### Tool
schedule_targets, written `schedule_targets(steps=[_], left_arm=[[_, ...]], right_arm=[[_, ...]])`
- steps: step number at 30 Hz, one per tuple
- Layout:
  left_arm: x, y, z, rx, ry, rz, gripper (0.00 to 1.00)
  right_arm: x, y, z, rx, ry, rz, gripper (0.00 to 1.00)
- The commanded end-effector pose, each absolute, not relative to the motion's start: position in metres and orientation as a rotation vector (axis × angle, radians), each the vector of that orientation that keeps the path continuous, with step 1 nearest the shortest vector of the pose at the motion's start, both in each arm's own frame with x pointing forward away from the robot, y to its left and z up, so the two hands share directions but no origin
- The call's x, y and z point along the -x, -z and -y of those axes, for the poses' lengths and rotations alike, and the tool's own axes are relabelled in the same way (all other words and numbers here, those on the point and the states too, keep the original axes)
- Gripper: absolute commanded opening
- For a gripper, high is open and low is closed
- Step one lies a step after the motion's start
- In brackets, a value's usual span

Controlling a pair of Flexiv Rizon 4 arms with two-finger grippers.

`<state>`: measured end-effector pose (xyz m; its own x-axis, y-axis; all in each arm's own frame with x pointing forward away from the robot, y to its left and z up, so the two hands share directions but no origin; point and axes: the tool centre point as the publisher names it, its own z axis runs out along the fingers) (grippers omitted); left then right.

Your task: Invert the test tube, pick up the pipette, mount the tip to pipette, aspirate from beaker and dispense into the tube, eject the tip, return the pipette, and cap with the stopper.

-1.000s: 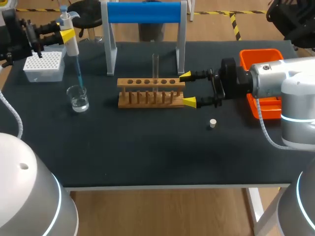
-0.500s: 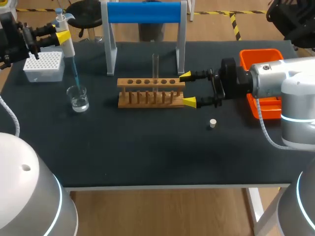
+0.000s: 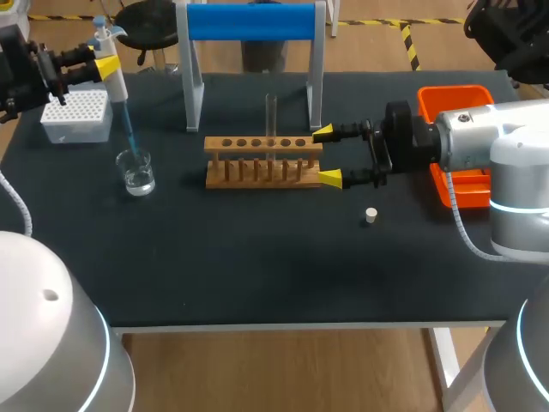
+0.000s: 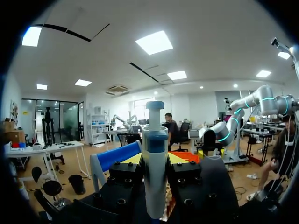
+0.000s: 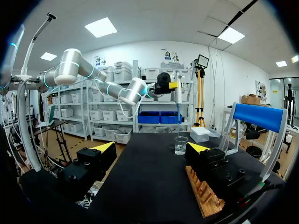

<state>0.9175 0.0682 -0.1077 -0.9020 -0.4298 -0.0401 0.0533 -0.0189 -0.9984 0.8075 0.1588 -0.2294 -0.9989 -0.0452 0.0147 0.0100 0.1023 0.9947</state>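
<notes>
My left gripper (image 3: 101,65) is shut on the white pipette (image 3: 116,79), held upright at the table's far left. Its blue tip (image 3: 129,133) slants down to the rim of the glass beaker (image 3: 137,172), which holds clear liquid. In the left wrist view the pipette (image 4: 155,177) stands between the fingers of the left gripper (image 4: 155,161). A clear test tube (image 3: 271,116) stands upright in the wooden rack (image 3: 262,160). My right gripper (image 3: 327,155) is open around the rack's right end. In the right wrist view the rack (image 5: 205,193) lies beside one finger of the right gripper (image 5: 152,147). The white stopper (image 3: 371,215) lies nearer the front.
A white tip box (image 3: 77,114) sits at the far left behind the beaker. A blue-barred stand (image 3: 251,21) rises behind the rack. An orange bin (image 3: 455,103) sits at the right, partly behind my right arm.
My left arm has moved the pipette down and to the left. The right arm has not moved.
</notes>
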Motion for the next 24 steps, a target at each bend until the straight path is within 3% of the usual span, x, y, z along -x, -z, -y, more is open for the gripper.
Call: schedule_targets(steps=[1, 24], left_arm=[[-0.9193, 0.1088, -0.0696, 0.392, 1.99, -1.927, 0.0], [-0.9181, 0.1071, -0.0725, 0.433, 1.965, -1.914, 0.0]], right_arm=[[-0.8073, 0.2288, -0.1582, -0.038, 2.074, 2.303, 1.0], [-0.8073, 0.2288, -0.1582, -0.038, 2.074, 2.303, 1.0]])
